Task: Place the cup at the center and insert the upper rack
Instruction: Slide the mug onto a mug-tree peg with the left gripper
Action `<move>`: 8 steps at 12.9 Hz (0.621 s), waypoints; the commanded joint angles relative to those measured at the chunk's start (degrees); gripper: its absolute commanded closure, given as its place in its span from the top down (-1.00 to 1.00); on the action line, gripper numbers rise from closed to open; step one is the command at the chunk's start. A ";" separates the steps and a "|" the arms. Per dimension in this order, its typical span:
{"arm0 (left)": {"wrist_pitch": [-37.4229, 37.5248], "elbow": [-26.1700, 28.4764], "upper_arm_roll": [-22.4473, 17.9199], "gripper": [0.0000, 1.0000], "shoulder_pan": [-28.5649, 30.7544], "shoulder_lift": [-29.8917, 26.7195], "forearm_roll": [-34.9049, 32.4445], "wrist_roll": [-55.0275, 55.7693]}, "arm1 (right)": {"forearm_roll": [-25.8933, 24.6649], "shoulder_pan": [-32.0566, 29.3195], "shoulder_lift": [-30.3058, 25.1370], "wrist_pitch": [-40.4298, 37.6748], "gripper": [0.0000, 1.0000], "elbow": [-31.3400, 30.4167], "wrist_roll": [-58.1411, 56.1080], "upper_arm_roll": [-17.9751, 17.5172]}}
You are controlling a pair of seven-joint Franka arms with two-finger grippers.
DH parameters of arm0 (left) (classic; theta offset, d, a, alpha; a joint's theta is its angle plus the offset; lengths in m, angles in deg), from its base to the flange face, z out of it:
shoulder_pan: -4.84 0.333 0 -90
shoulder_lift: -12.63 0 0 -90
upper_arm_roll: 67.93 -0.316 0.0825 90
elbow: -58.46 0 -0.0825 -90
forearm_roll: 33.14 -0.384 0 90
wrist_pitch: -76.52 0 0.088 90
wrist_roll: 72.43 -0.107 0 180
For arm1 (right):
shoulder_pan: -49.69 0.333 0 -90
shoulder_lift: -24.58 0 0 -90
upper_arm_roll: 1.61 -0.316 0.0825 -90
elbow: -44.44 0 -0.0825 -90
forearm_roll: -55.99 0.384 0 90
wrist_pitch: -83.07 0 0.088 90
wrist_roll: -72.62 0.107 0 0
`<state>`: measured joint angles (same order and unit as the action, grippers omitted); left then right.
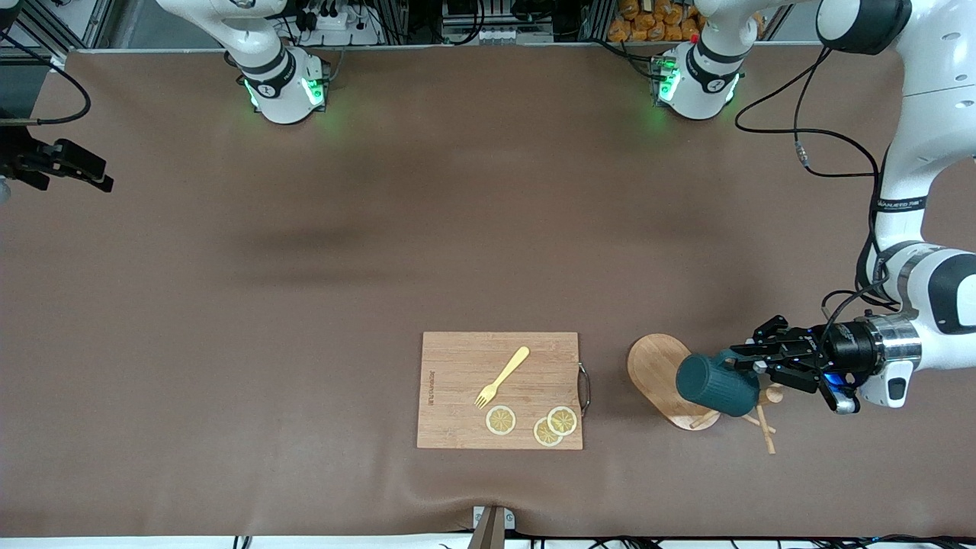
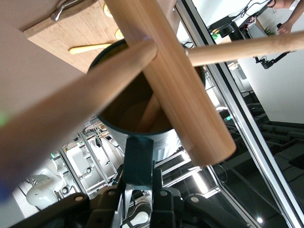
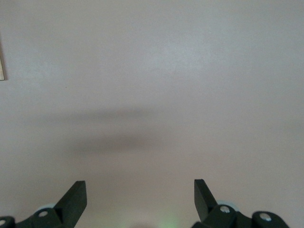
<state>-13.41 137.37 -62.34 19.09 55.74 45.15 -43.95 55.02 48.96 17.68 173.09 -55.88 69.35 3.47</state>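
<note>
Left end effector (image 1: 751,367), wrist level, grips cup (image 1: 717,385) handle over rack (image 1: 671,381); right end effector (image 3: 140,197) waits, spread

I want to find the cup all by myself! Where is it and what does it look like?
Find the wooden cutting board, then look toward the left arm's end of the table, where the mug tree stands on its oval base. The cup is at that tree, gripped by its handle in the left gripper. It is the only dark teal thing there; everything around it is pale wood.
</note>
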 commanded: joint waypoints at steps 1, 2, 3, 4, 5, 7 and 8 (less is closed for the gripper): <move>0.90 -0.16 0.39 -0.79 0.52 1.00 2.38 -1.58 | -0.97 0.47 -0.65 0.42 1.00 -0.40 -0.16 0.02; 0.90 -0.16 0.39 -0.30 0.52 1.09 2.39 -1.50 | -0.97 0.47 -0.65 0.42 1.00 -0.32 -0.16 0.02; 0.90 -0.25 0.39 0.79 0.52 1.01 2.56 -1.50 | -0.97 0.47 -0.65 0.42 1.00 -0.40 -0.16 0.02; 0.90 -0.25 0.39 1.00 0.52 0.74 2.56 -1.58 | -0.97 0.47 -0.65 0.42 1.00 -0.40 -0.16 0.02; 0.90 -0.42 0.39 1.00 0.52 0.48 2.65 -1.15 | -0.97 0.47 -0.65 0.33 1.00 -0.40 -0.16 0.02; 0.90 -0.51 0.48 1.00 0.69 0.30 2.65 -0.09 | -0.97 0.47 -0.65 0.33 1.00 -0.40 -0.16 0.02; 0.90 -0.60 0.56 1.00 0.87 0.04 2.65 1.13 | -0.97 0.47 -0.48 0.50 1.00 -0.32 -0.16 0.02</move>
<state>-13.28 136.70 -62.29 19.15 56.58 46.75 -44.27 55.02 49.04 17.68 173.14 -55.88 69.35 3.46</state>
